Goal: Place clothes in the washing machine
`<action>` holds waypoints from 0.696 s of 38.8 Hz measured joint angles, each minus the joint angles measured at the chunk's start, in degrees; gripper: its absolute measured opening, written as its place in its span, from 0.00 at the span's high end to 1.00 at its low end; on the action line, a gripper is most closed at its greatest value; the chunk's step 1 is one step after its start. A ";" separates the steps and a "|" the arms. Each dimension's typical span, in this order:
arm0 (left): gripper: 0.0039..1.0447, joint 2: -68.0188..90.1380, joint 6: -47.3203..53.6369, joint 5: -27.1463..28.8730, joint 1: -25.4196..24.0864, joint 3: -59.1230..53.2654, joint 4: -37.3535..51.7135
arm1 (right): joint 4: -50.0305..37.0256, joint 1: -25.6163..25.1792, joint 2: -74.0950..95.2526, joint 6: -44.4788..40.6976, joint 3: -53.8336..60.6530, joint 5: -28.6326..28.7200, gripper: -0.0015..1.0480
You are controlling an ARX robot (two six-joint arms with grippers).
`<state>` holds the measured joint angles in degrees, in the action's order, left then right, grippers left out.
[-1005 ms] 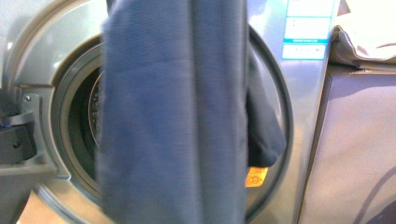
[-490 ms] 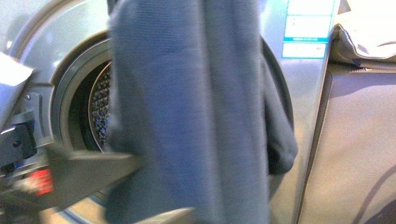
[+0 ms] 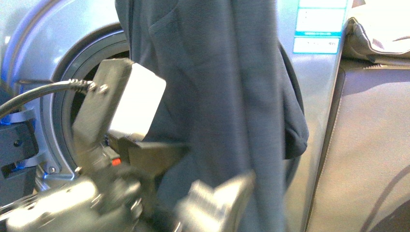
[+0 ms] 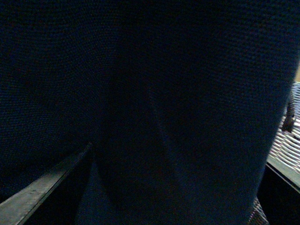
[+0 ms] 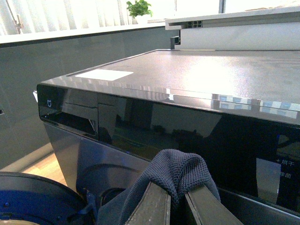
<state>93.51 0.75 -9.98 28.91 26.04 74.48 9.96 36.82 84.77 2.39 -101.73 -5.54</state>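
Note:
The clothes (image 3: 217,96), a large dark navy ribbed garment, hang down in front of the washing machine's (image 3: 314,96) round porthole, covering most of the opening. My right gripper (image 5: 176,199) is shut on a bunched fold of the clothes (image 5: 176,168) and holds it up in front of the machine's dark control panel (image 5: 154,117). My left gripper (image 3: 193,179) is open, low in the front view, its blurred fingers against the hanging fabric. The left wrist view is almost filled by the dark fabric (image 4: 164,93), with a bit of light woven basket at one edge.
A grey-brown flat-panelled unit (image 3: 372,154) stands right of the washer, with beige folded fabric (image 3: 382,38) on top. The open door's hinge bracket (image 3: 19,140) is at the far left. A blue-white label (image 3: 319,29) is on the washer's front.
My left arm has risen into the front view and reached to the hanging clothes. The garment has swung slightly right and now hides the yellow sticker.

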 joint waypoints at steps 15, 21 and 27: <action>0.06 1.05 -0.74 11.32 5.11 3.78 -5.75 | 0.00 0.00 0.00 0.00 0.00 0.00 0.97; 0.06 2.67 -1.09 17.31 7.52 6.62 -7.87 | 0.00 0.00 0.00 0.00 0.00 0.00 0.97; 0.06 4.35 -1.25 26.47 8.87 10.60 -12.55 | 0.00 0.00 0.00 0.00 0.00 -0.02 0.97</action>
<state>97.86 -0.49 16.49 37.78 36.64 61.93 9.96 36.82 84.77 2.39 -101.73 -5.56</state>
